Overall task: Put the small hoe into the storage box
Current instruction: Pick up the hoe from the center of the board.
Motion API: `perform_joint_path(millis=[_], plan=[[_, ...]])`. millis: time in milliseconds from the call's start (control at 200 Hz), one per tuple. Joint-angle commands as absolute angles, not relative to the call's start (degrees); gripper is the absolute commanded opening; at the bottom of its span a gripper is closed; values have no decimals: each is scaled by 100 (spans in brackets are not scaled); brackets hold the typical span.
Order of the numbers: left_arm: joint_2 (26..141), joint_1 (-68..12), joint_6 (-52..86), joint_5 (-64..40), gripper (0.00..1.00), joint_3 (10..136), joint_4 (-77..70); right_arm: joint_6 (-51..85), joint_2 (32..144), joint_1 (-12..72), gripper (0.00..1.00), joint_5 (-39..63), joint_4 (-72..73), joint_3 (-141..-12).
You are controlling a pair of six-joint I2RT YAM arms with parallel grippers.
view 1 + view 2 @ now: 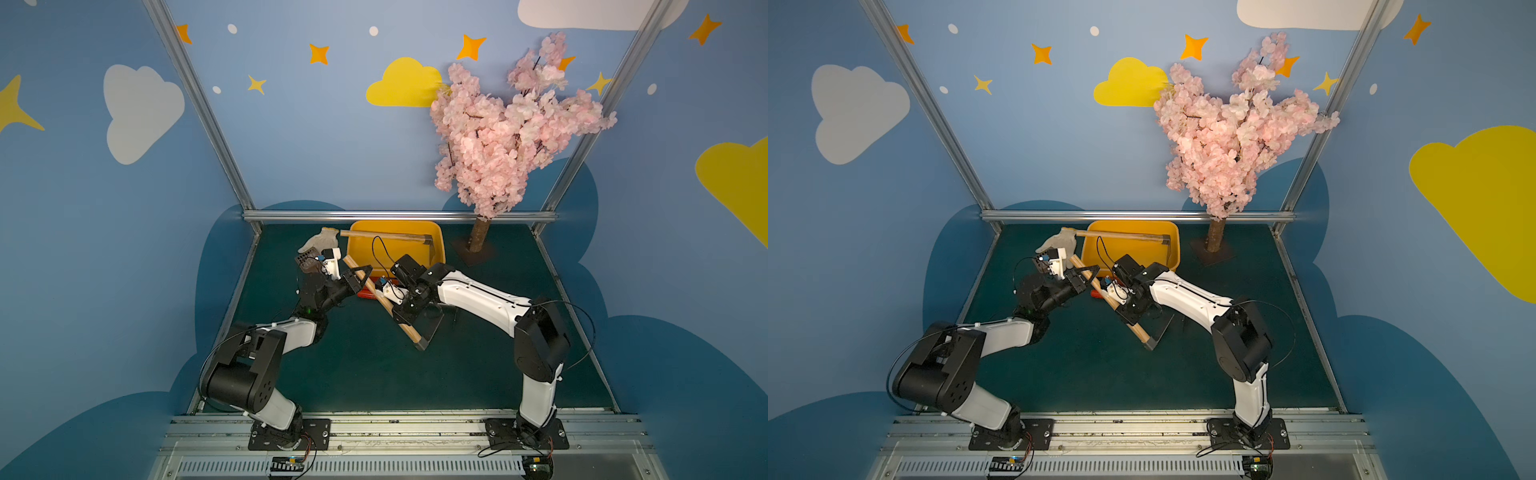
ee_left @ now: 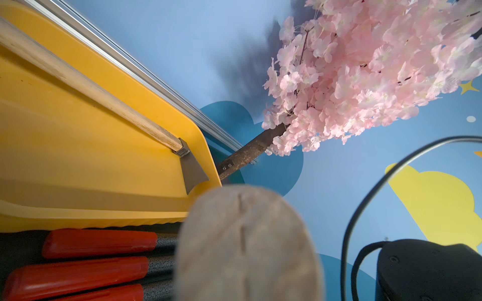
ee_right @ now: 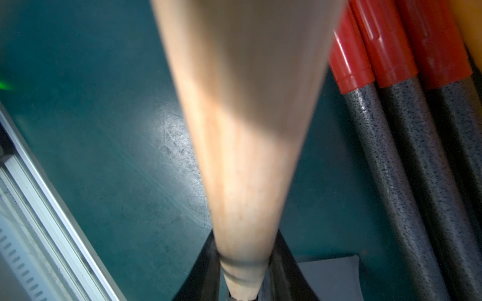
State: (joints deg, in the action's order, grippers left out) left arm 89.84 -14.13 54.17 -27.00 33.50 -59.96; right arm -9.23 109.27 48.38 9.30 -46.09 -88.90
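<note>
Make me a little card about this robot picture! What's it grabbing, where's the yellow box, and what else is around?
small hoe: slanted in front of the box, not in it
left fingers: shut on the handle's far end
right fingers: seem to grip the handle's middle
storage box: yellow, at the back, a wooden-handled tool across it
nearby: white glove, red-handled tools, pink tree

The small hoe (image 1: 409, 334), wooden-handled with a dark blade, is slanting just before the yellow-orange storage box (image 1: 437, 245), which is sitting at the desk's (image 1: 353, 374) back edge.
</note>
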Motion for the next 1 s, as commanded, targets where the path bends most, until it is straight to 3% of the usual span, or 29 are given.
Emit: perform_joint_path(millis=[0, 160, 425, 626, 996], plan=[[9017, -1391, 5550, -3179, 3, 3326, -6716, -616, 10657, 4687, 32, 1057, -4458, -8693], [9165, -1345, 5494, -3434, 3, 3316, -7070, -200, 10048, 4377, 40, 1495, -4303, -8326], [9194, -1328, 5122, -3734, 3, 3331, -7127, 734, 9146, 4005, 43, 1642, -4235, -7829], [8969, -1283, 4545, -4129, 3, 3381, -6823, 1450, 9142, 3704, 39, 1867, -4268, -7508], [7820, -1077, 3011, -4327, 3, 3419, -4695, 1923, 9498, 3409, 31, 1906, -4597, -7163]])
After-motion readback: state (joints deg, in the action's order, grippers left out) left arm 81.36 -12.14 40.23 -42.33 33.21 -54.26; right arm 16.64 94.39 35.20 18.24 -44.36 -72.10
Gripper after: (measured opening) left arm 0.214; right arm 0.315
